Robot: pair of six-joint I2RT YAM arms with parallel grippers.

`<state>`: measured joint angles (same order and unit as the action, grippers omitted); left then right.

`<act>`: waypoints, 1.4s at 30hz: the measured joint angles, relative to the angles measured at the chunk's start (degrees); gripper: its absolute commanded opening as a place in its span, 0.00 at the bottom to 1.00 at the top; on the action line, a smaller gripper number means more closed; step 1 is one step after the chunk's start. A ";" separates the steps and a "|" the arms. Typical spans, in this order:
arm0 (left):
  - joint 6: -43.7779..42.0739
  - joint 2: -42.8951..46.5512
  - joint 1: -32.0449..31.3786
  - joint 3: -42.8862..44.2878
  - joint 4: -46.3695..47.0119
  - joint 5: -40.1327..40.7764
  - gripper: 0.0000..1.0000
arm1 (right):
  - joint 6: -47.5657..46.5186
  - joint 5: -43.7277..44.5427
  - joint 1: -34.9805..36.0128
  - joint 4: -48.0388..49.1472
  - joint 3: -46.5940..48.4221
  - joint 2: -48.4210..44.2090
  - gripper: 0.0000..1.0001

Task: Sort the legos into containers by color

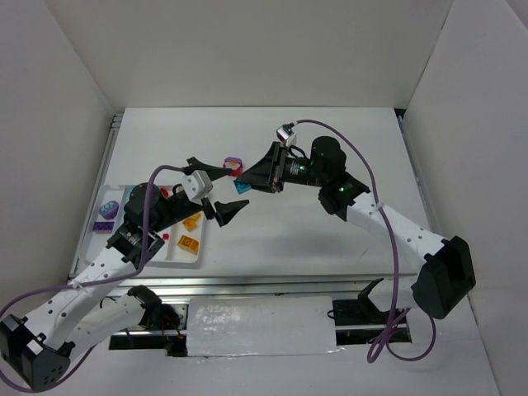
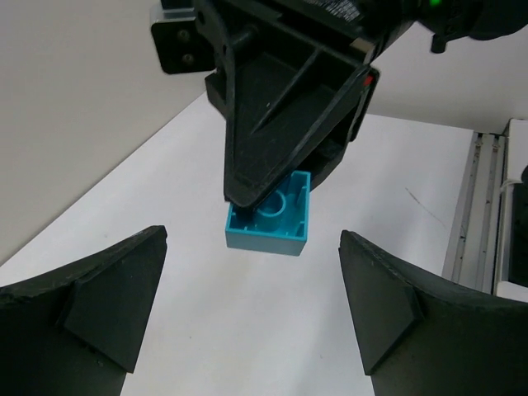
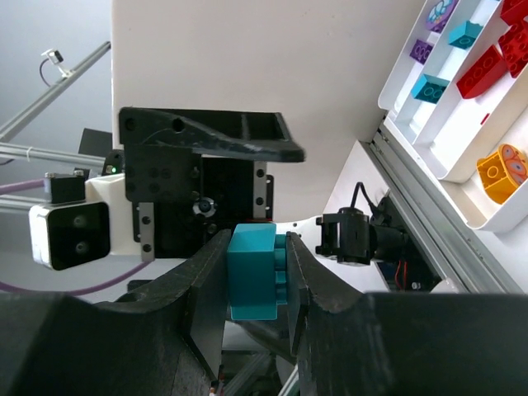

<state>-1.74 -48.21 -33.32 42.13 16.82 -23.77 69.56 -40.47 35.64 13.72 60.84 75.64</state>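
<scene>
Left hand [image 2: 252,247] spread, pointing at right hand [image 3: 256,285] — that one pinches teal brick [image 2: 270,231].

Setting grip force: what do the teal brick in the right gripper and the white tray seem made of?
Teal brick: likely hard moulded plastic, smooth, semi-matte; crisp edges, hollow underside with tube. White tray: probably thin smooth plastic; rounded moulded rim and dividers.

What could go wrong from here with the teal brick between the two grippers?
1. Drop: the right gripper pinches the teal brick above the table while the left gripper stands open facing it; releasing before the left closes would likely drop it short of the tray.
2. Clash: the right finger covers much of the brick, so the left fingers may close on it instead.
</scene>
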 measured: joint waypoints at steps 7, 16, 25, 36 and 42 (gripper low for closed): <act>-0.02 -0.85 -0.15 2.64 -2.01 -3.43 0.88 | -0.26 -0.50 0.00 -0.07 0.00 0.04 0.00; -0.85 -2.05 -0.09 2.75 -2.45 -4.57 0.43 | -0.46 -0.90 0.00 -0.63 0.00 0.35 0.00; -0.85 -2.21 -0.17 2.78 -2.69 -3.13 0.00 | -0.31 -0.76 -0.07 -0.66 -0.02 0.74 0.95; 12.68 0.00 1.90 -3.63 -4.26 34.58 0.00 | -2.60 -1.53 -9.22 2.47 -5.20 7.23 1.00; 40.28 -12.13 29.83 2.95 -28.39 56.26 0.00 | -11.58 7.34 -12.74 -7.82 -6.14 4.09 1.00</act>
<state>38.54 -60.34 -3.49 45.08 -11.57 32.49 57.98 -33.12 22.90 5.89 54.70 79.72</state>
